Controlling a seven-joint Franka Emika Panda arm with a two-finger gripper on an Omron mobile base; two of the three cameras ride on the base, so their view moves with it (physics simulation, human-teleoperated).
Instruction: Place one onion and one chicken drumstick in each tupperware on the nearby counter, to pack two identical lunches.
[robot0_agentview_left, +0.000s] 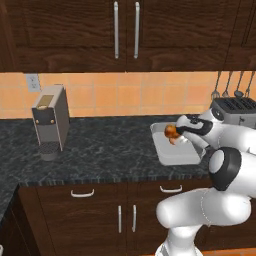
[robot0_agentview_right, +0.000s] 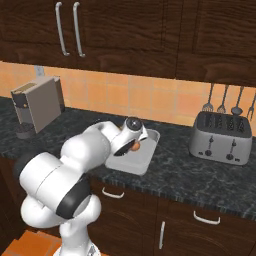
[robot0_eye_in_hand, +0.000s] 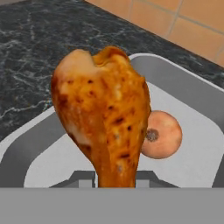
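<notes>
Our gripper (robot0_eye_in_hand: 115, 180) fingers clamp 1 chicken drumstick (robot0_eye_in_hand: 103, 116) by its narrow end; beyond the fingers, 1 onion (robot0_eye_in_hand: 162, 134) lies in the tupperware (robot0_eye_in_hand: 39, 144).

Even, flat rendered light; soft, low-resolution pictures.

No single source shows: the tiles (robot0_agentview_left: 125, 95) glow a uniform warm orange while the upper cabinets (robot0_agentview_left: 125, 30) stay dark brown, their grain faint. The arm (robot0_agentview_right: 65, 175) is smoothly shaded, brighter on top and grey underneath, with no hard glare. The counter (robot0_agentview_left: 100, 145) is dim, its speckle smeared in both base views. Shadows are weak: only slight darkening under the coffee machine (robot0_agentview_left: 50, 120) and along the tray (robot0_eye_in_hand: 192, 131) walls. The toaster (robot0_agentview_right: 222, 137) has a dull sheen. In the hand view the drumstick (robot0_eye_in_hand: 105, 118) is close and blocky, the onion (robot0_eye_in_hand: 162, 134) soft-edged. No edge distortion shows.
</notes>
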